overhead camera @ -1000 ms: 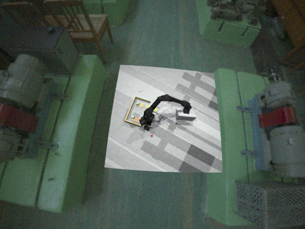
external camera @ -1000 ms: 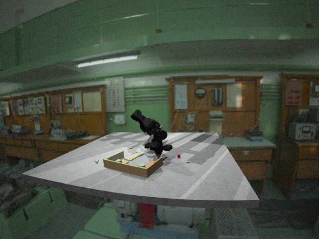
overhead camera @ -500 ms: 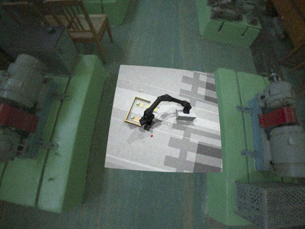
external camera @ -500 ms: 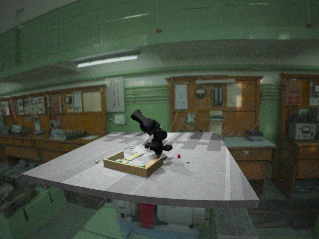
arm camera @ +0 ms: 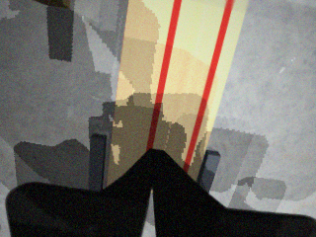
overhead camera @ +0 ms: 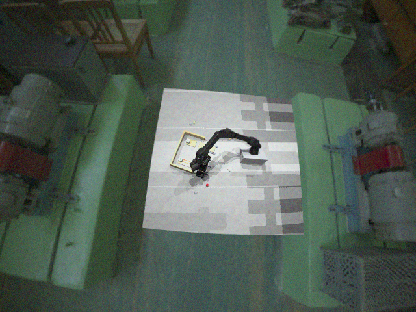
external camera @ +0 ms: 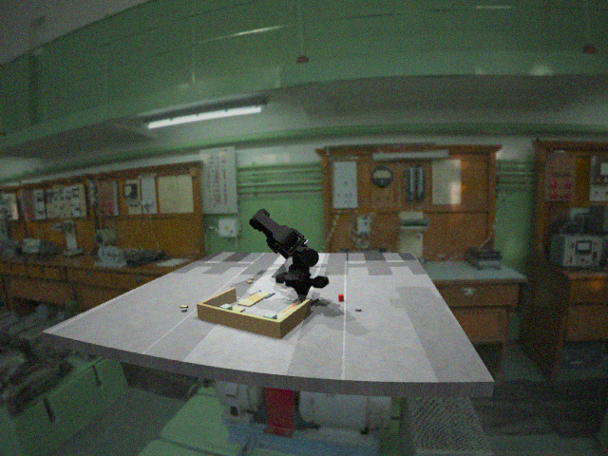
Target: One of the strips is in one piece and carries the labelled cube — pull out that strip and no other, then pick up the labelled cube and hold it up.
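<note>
Gripper (overhead camera: pixel 204 166) (external camera: pixel 302 297) (arm camera: pixel 155 156) fingers are open, pointing down over a pale strip with two red lines (overhead camera: pixel 184 163) (external camera: pixel 294 308) (arm camera: pixel 185 64); whether they touch it, I can't tell. The two dark fingers (arm camera: pixel 97 162) (arm camera: pixel 209 168) flank the strip. Farther along, a small pale block (overhead camera: pixel 180 159) (external camera: pixel 270 315), perhaps the labelled cube, sits inside the wooden tray (overhead camera: pixel 177 149) (external camera: pixel 240 322).

An industrial workshop: green-painted machine beds (overhead camera: pixel 110 141), large cylindrical motors (overhead camera: pixel 36 107) and wooden instrument panels (external camera: pixel 471 186) surround the tabletop (overhead camera: pixel 188 214) (external camera: pixel 236 353).
</note>
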Action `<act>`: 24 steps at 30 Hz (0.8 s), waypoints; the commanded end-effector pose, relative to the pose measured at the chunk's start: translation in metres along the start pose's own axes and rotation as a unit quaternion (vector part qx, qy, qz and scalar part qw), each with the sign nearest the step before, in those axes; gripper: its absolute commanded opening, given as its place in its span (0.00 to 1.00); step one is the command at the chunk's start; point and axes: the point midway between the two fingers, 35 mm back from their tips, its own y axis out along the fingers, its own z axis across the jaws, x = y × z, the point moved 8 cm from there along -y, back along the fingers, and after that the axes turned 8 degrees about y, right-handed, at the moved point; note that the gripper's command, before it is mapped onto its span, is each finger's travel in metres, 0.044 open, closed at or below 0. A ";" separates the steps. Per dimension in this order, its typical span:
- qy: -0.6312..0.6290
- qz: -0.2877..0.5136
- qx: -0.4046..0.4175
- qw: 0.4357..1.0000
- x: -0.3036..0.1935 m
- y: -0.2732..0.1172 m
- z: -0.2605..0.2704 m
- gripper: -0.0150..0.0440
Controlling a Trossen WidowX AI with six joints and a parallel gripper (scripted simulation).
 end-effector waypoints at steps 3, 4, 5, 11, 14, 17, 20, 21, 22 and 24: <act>-0.001 0.000 -0.003 1.000 0.001 0.004 0.000 0.25; -0.001 0.000 -0.003 1.000 0.001 0.004 0.000 0.25; -0.001 0.000 -0.003 1.000 0.001 0.004 0.000 0.25; -0.001 0.000 -0.003 1.000 0.001 0.005 0.000 0.25; -0.001 0.000 -0.003 1.000 0.001 0.005 0.000 0.25; -0.001 0.000 -0.003 1.000 0.000 0.005 0.000 0.25; -0.001 0.000 -0.003 1.000 -0.004 0.005 0.000 0.25; -0.001 0.000 -0.003 1.000 -0.006 0.006 0.000 0.25; -0.001 0.000 -0.003 1.000 -0.007 0.006 -0.001 0.25; -0.001 0.000 -0.003 1.000 -0.011 0.006 -0.001 0.25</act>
